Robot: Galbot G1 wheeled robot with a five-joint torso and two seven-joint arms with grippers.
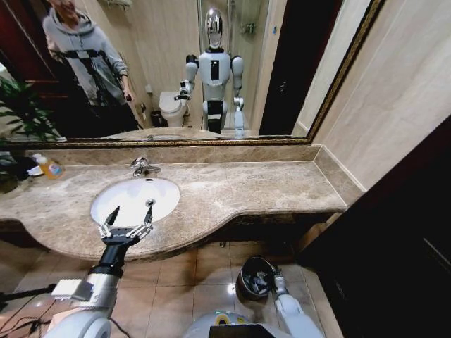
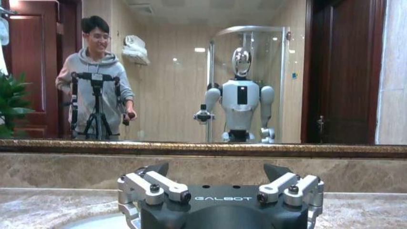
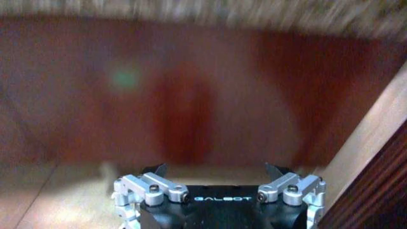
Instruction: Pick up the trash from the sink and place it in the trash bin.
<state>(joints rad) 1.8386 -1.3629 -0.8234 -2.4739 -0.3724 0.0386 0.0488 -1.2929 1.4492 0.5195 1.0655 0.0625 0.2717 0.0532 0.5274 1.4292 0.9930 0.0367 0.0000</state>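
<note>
- Broadly, the room is a bathroom: a wide gilt-framed mirror (image 1: 176, 70) fills the upper half of the head view, a beige marble countertop (image 1: 239, 193) runs across the middle, and tan floor tiles (image 1: 204, 282) lie along the bottom; a dark wooden door edge closes the right side.
- Risk, as I judge it: the sink (image 1: 135, 199), left of centre, looks bare, with no trash I can make out in the basin; closing there could pinch nothing or scrape the porcelain.
- Lower centre on the floor, the trash bin (image 1: 255, 277) already holds dark and pale bits; the right gripper (image 3: 216, 179) hangs low near it, fingers spread and empty; a careless swing could tip the bin.
- Just over the near rim of the basin, the left gripper (image 1: 126, 224) hovers with fingers spread, holding nothing; a steep descent could strike the rim.
- At far left, a yellow-orange bottle (image 1: 48, 167) stands well apart from the sink; it is no target.
</note>
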